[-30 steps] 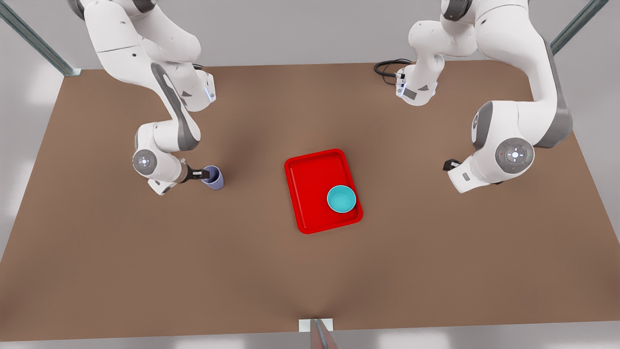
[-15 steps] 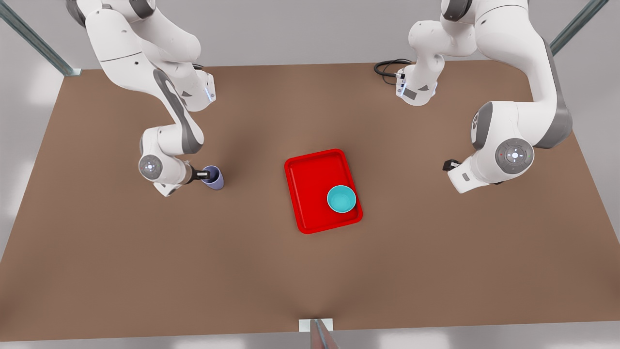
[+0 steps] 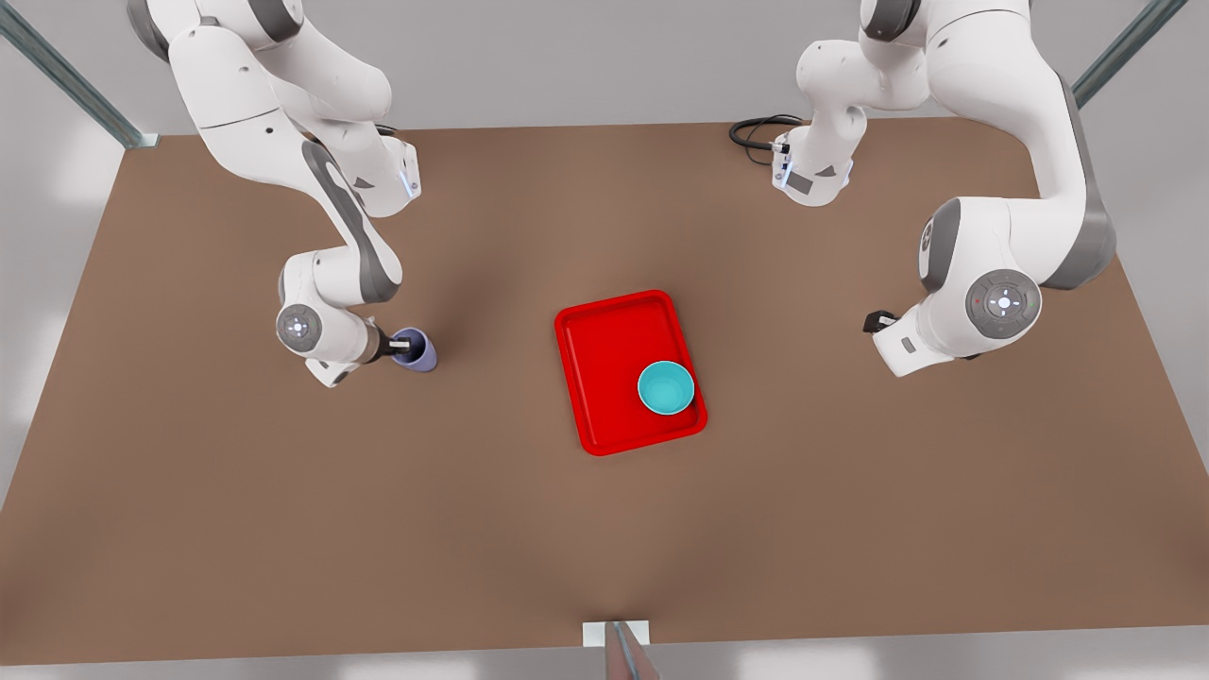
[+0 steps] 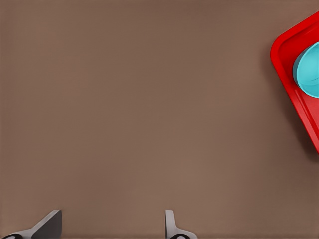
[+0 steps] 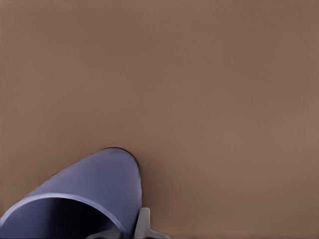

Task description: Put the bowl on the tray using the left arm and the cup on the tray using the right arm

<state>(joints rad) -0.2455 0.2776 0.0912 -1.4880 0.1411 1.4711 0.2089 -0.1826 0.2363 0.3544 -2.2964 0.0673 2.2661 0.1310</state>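
The bowl [image 3: 666, 387] already sits inside the tray [image 3: 604, 326], in the corner toward the front view's right and near edge, so its half of the task looks done, which explains why the left gripper [image 3: 878, 322] hangs clear of the tray over bare table [image 3: 529, 529] on the front view's right: that arm is simply waiting. In the left wrist view its two fingertips [image 4: 50, 224] stand well apart with nothing but tabletop between them, and the tray's rim [image 4: 284, 64] and a slice of the bowl [image 4: 309, 69] sit off toward one edge, confirming it has let go. The work in hand is the cup [image 3: 416, 349], which stands on the table well apart from the tray, on the front view's left. The right gripper [image 3: 400, 346] is at the cup's rim on the side away from the tray, and the right wrist view shows the lavender wall [image 5: 94, 184] close up with one fingertip [image 5: 143, 226] just outside it, a pose that suits pinching the wall between an inner and an outer finger. Whether the jaws have actually closed on the wall I cannot tell, since the second finger seems hidden inside the cup. The cup looks upright in the front view. Judging from this, the grasp comes next, then a lift high enough to clear the tray's low rim and set down on the free red area beside the bowl.
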